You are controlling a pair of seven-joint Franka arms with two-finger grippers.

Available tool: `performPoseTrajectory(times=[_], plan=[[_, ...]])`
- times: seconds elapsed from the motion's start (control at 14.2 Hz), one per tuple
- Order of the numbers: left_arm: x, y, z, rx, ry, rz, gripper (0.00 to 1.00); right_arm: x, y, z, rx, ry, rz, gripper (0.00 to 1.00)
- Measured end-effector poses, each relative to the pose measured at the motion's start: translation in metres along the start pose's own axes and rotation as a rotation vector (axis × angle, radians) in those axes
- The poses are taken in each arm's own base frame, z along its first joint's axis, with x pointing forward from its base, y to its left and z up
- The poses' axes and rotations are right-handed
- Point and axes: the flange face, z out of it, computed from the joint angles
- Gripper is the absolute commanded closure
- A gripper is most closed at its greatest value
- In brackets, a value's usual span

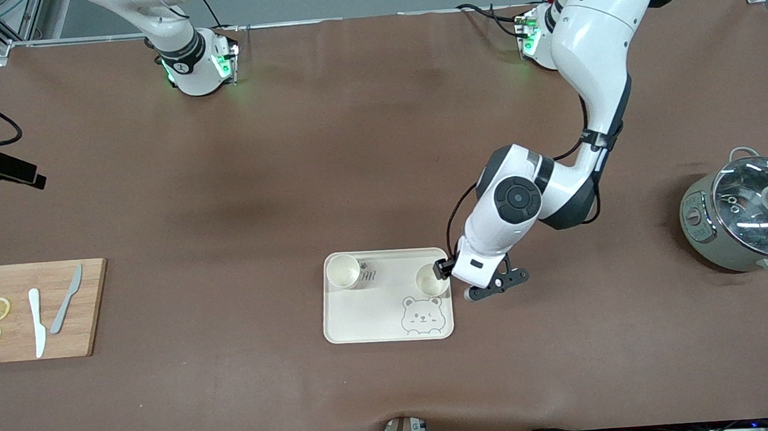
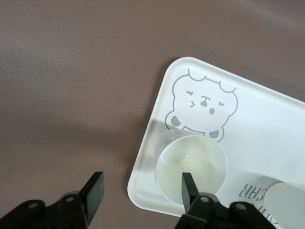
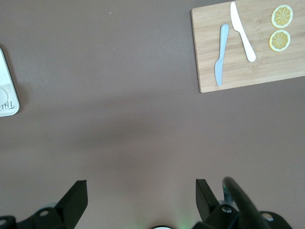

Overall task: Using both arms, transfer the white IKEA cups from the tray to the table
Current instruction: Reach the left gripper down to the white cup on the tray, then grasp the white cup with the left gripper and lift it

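Note:
Two white IKEA cups stand upright on the cream bear-print tray [image 1: 370,316], along its edge farther from the front camera. One cup [image 1: 344,271] is at the corner toward the right arm's end. The other cup [image 1: 431,280] [image 2: 190,164] is at the corner toward the left arm's end. My left gripper [image 1: 449,273] [image 2: 142,186] hangs open over that corner. One finger [image 2: 189,188] is over the cup's mouth, the other over bare table beside the tray. It holds nothing. My right gripper [image 3: 140,193] is open over bare table, at the left edge of the front view.
A wooden cutting board [image 1: 36,310] [image 3: 248,52] with two knives and two lemon slices lies at the right arm's end. A grey pot with a glass lid [image 1: 748,220] stands at the left arm's end. My black right gripper juts in over the table.

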Motion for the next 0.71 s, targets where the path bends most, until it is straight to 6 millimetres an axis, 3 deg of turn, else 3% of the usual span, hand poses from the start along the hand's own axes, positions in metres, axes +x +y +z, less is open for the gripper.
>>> performPoseTrajectory(times=[0.21, 0.35, 0.49, 0.63, 0.71], plan=[[-0.004, 0.004, 0.015, -0.007, 0.002, 0.007, 0.39, 0.002, 0.001, 0.003, 0.0, -0.006, 0.002, 0.0], [-0.005, 0.008, 0.026, -0.018, 0.007, 0.01, 0.51, 0.007, 0.004, 0.011, -0.001, -0.02, 0.007, 0.0], [-0.008, 0.011, 0.034, -0.022, 0.008, 0.015, 0.68, 0.015, 0.008, 0.023, -0.001, -0.042, 0.014, 0.0], [-0.01, 0.014, 0.037, -0.023, 0.007, 0.019, 0.96, 0.024, 0.009, 0.036, -0.001, -0.055, 0.017, 0.0], [-0.012, 0.015, 0.037, -0.023, 0.006, 0.023, 1.0, 0.03, 0.009, 0.044, -0.001, -0.064, 0.017, 0.0]])
